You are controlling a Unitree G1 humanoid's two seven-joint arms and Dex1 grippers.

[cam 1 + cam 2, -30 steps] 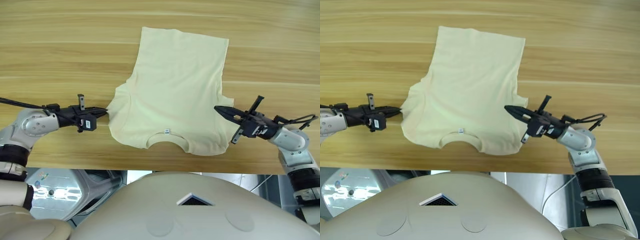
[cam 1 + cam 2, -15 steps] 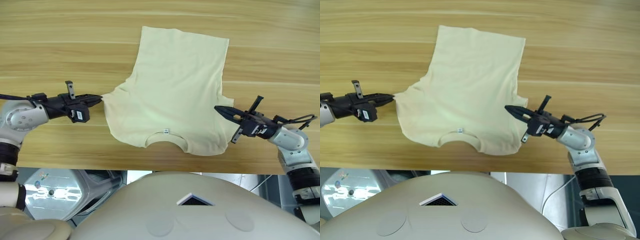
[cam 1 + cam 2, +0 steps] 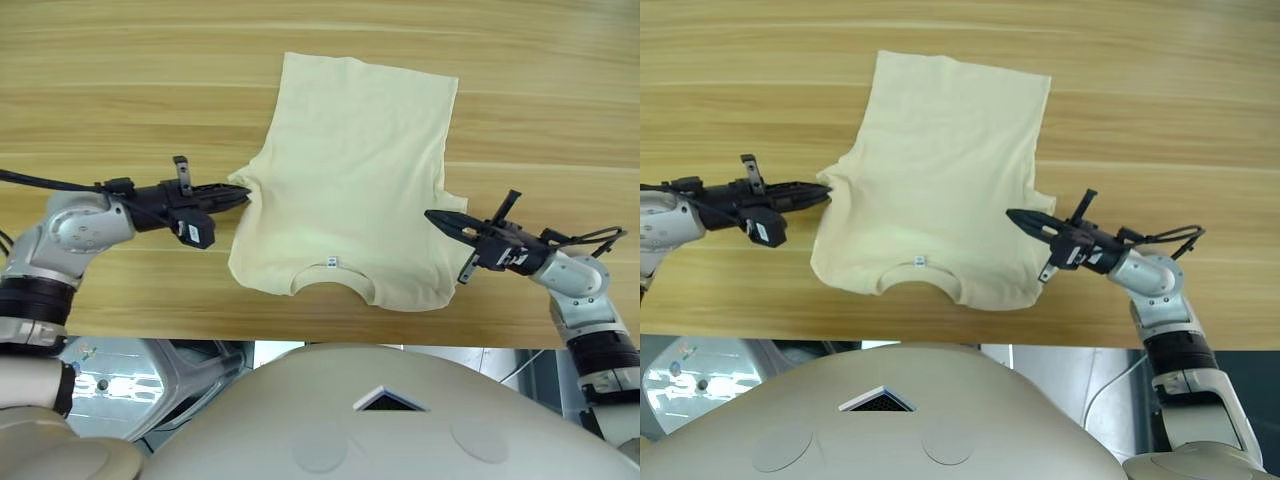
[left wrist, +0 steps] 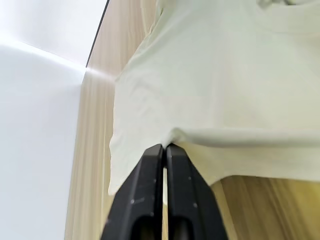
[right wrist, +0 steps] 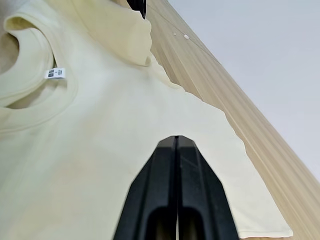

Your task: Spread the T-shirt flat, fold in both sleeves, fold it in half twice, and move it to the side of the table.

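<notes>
1. You had a light brown wooden table in front of you, and its grain ran from left to right.
2. Below the near edge of the table you saw a shiny pale grey surface with some bright spots of light on it.
3. Past the table's side edge there was a plain white surface; whether it was wall or floor, you could not tell.

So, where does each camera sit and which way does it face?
Left eye view: head, facing forward and down at T-shirt on table; left gripper and right gripper show.
Right eye view: beside it, same scene.
Left wrist view: left wrist, along left gripper pinching the T-shirt.
Right wrist view: right wrist, along shut right gripper over the T-shirt.
All share the T-shirt.
</notes>
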